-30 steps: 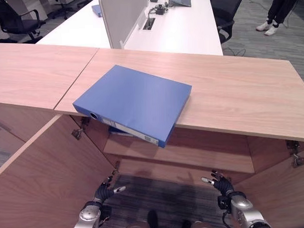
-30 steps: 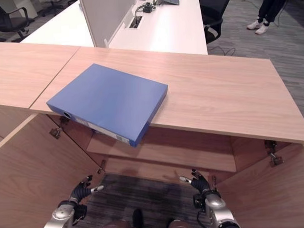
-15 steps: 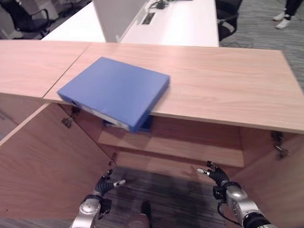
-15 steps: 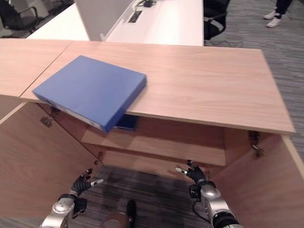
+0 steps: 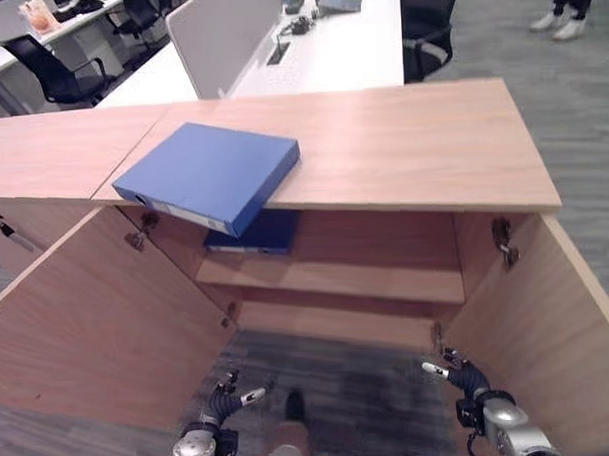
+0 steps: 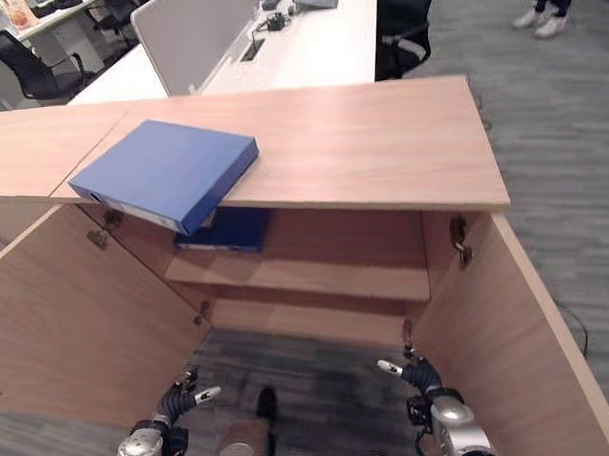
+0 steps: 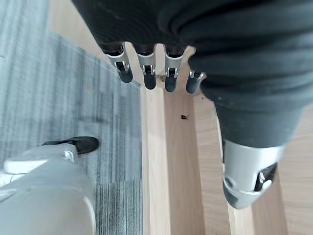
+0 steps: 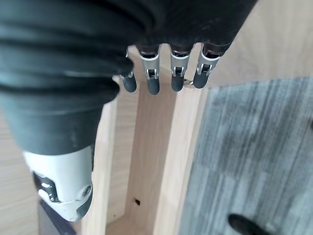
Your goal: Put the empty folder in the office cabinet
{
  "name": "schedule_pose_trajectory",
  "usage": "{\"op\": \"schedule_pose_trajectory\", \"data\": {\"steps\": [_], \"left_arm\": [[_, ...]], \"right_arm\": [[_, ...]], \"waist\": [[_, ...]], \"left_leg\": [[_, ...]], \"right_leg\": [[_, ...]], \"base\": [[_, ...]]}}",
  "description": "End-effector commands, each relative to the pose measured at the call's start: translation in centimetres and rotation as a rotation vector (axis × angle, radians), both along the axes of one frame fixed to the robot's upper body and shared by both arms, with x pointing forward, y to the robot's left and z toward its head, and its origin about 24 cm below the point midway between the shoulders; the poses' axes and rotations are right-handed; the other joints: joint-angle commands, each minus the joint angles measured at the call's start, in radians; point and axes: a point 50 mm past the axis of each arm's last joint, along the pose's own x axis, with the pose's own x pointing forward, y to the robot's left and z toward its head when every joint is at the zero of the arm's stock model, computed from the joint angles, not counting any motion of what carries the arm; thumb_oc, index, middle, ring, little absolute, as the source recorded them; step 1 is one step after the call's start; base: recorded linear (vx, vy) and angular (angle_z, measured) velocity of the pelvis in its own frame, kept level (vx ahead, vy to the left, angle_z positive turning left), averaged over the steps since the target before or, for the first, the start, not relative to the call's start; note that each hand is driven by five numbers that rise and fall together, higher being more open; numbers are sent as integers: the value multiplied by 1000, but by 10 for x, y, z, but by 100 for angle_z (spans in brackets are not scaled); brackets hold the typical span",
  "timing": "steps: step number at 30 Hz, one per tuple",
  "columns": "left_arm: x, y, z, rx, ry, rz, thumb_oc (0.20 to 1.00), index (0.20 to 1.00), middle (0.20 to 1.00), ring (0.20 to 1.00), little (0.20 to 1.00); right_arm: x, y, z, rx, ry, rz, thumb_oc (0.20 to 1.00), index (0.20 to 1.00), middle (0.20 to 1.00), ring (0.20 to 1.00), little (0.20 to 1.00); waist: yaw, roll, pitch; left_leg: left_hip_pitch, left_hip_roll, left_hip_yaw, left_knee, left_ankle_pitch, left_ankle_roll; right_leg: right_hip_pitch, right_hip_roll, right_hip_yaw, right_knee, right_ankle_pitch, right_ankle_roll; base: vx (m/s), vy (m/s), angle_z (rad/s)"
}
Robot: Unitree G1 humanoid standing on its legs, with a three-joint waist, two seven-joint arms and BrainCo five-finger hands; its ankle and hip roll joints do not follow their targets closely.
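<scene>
– Where is the blue folder [image 5: 208, 175] found?
– It is seen in the upper left of the head views, laid flat on the wooden cabinet top [image 5: 412, 144], with its spine corner jutting past the front edge over the open cabinet. Nothing is held against it.

– And what is seen inside the cabinet?
– A second, darker blue folder [image 5: 255, 233] is laid on the upper shelf [image 5: 356, 281], just below the overhanging one. Both doors are swung wide: the left door [image 5: 98, 325] takes up the lower left of the frame, the right door [image 5: 548, 320] the lower right.

– How are the hands placed?
– The left hand [image 5: 223, 401] is shown at the bottom left of centre, the right hand [image 5: 460, 378] at the bottom right, both low before the cabinet and well apart from the folder. In each wrist view the fingers [image 7: 146, 71] are held out straight with the thumb set apart, and nothing is grasped; the right hand's fingers [image 8: 173, 73] are likewise extended and empty.

– Anything beyond the cabinet?
– A white desk [image 5: 319, 57] with a grey divider panel [image 5: 223, 31] is seen at the top, and a person's shoes [image 5: 558, 24] at the upper right
</scene>
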Motion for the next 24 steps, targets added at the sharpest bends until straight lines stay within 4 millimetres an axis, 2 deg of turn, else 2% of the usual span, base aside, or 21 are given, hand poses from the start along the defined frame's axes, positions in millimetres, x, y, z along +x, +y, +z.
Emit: {"op": "schedule_pose_trajectory", "data": {"steps": [1,4,6,7,8,10,11,13,15,17,20,24], "left_arm": [[48,12,33,46,-200,-33,1000,1000,1000,1000,1000],[46,11,31,42,-191,-29,1000,1000,1000,1000,1000],[47,10,31,39,-194,-29,1000,1000,1000,1000,1000],[47,8,31,37,-194,-31,1000,1000,1000,1000,1000],[47,8,31,37,-194,-31,1000,1000,1000,1000,1000],[48,6,31,32,-197,-36,1000,1000,1000,1000,1000],[48,6,31,32,-197,-36,1000,1000,1000,1000,1000],[53,3,34,29,-215,-56,1000,1000,1000,1000,1000],[52,2,34,41,-208,-82,1000,1000,1000,1000,1000],[51,3,33,54,-200,-107,1000,1000,1000,1000,1000],[53,7,37,69,-207,-133,1000,1000,1000,1000,1000],[53,19,39,109,-200,-132,1000,1000,1000,1000,1000]], "right_arm": [[40,15,22,53,-160,17,1000,1000,1000,1000,1000],[38,14,21,58,-155,8,1000,1000,1000,1000,1000],[37,11,21,59,-157,-2,1000,1000,1000,1000,1000],[35,7,20,56,-150,-21,1000,1000,1000,1000,1000],[35,6,20,56,-150,-21,1000,1000,1000,1000,1000],[34,3,20,56,-148,-46,1000,1000,1000,1000,1000],[34,3,20,56,-148,-46,1000,1000,1000,1000,1000],[31,-2,19,58,-150,-81,1000,1000,1000,1000,1000],[25,-4,16,63,-136,-102,1000,1000,1000,1000,1000],[22,-2,14,77,-130,-121,1000,1000,1000,1000,1000],[21,3,11,98,-122,-127,1000,1000,1000,1000,1000],[21,14,5,118,-100,-107,1000,1000,1000,1000,1000]], "waist": [[-30,-79,46],[-48,-69,32],[-66,-57,15],[-77,-45,3],[-77,-44,3],[-81,-39,-1],[-81,-39,-1],[-84,-45,4],[-85,-46,-7],[-87,-55,-13],[-87,-74,-13],[-76,-94,8]], "left_leg": [[195,-21,27,120,-321,20],[252,-4,17,107,-338,24],[288,25,23,77,-324,19],[306,60,34,37,-302,9],[308,62,35,35,-301,8],[303,88,39,9,-275,-10],[302,87,39,8,-274,-10],[295,97,63,-11,-298,-9],[314,91,93,-44,-337,-8],[333,62,107,-71,-383,7],[347,14,119,-101,-413,35],[364,-23,157,-123,-434,72]], "right_leg": [[49,27,13,-113,36,82],[31,37,9,-95,32,80],[15,41,-1,-82,33,84],[9,42,-9,-75,32,89],[9,43,-9,-74,31,89],[8,30,-16,-70,35,99],[8,30,-17,-70,34,99],[12,-8,-30,-60,54,119],[18,-34,-33,-57,68,135],[12,-73,-29,-46,92,153],[-14,-129,-10,-28,128,185],[-85,-171,-3,53,179,213]], "base": [[-214,27,-52],[-73,85,-12],[-88,215,68],[-66,209,53],[-57,227,28],[-49,181,7],[-59,243,0],[-49,280,15],[-7,256,18],[-13,288,11],[-41,304,-4],[-101,235,0]]}}
